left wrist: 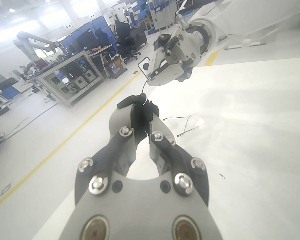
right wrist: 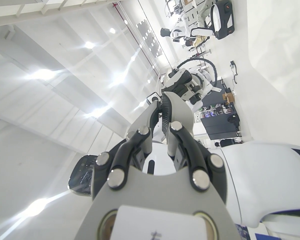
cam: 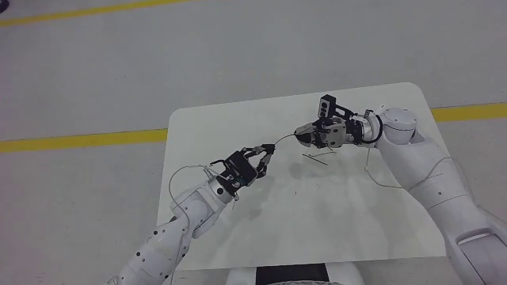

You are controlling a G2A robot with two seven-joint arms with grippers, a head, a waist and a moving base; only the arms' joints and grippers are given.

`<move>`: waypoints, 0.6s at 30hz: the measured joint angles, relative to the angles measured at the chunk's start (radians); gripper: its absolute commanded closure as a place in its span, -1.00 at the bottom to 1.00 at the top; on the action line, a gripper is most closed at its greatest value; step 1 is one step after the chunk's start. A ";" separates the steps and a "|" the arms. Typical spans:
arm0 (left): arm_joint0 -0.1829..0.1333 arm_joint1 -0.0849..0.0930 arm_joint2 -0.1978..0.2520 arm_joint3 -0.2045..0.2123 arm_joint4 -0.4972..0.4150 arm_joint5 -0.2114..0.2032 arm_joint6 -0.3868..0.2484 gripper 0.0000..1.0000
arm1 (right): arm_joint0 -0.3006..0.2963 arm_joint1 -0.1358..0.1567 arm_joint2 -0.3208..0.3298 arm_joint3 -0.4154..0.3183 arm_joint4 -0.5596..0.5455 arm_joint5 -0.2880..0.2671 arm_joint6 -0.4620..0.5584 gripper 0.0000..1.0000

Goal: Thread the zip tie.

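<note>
Above the middle of the table [cam: 238, 127], in the air, the zip tie [cam: 283, 138] hangs as one thin black strap between the two arms. It touches nothing below it. Its long axis runs across the table, from the left gripper [cam: 265, 154] to the right gripper [cam: 301, 134], and goes a little away from the robot on the right side. The strap is not straight: it makes a soft bow.

In the left wrist view the tie [left wrist: 145, 86] leaves the left gripper [left wrist: 143, 101], whose jaws are closed on one end, and it climbs into the tips of the right gripper [left wrist: 151, 77]. The jaws there are pressed together on the other end; the right wrist view shows this gripper [right wrist: 163, 101] closed as well.

I judge that both ends are already picked up, but the tie is not threaded, because the strap forms an open arc and no closed loop. Which end carries the head I cannot tell. What is left is for the left gripper to open and leave the tie to the right one.

Some loose ties [cam: 317, 158] lie on the table near the right gripper.
</note>
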 measured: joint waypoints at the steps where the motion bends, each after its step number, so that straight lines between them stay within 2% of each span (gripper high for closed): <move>1: 0.000 0.000 0.000 0.000 0.000 0.000 0.000 0.66 | 0.000 0.001 0.000 -0.001 -0.001 -0.002 -0.001 1.00; 2: 0.000 0.000 0.000 0.000 0.000 0.000 0.000 -0.52 | 0.000 0.001 -0.001 -0.001 -0.002 -0.004 -0.002 1.00; 3: 0.000 0.000 0.000 0.000 0.000 0.000 0.000 -1.00 | 0.000 0.001 -0.001 -0.002 -0.003 -0.006 -0.003 1.00; 14: 0.000 0.000 0.000 0.000 0.000 0.000 0.000 -1.00 | -0.013 0.007 0.016 -0.013 0.009 -0.054 -0.031 1.00; 18: -0.001 -0.001 0.001 -0.002 -0.006 0.001 -0.007 -1.00 | -0.020 0.010 0.029 -0.021 0.006 -0.093 -0.053 1.00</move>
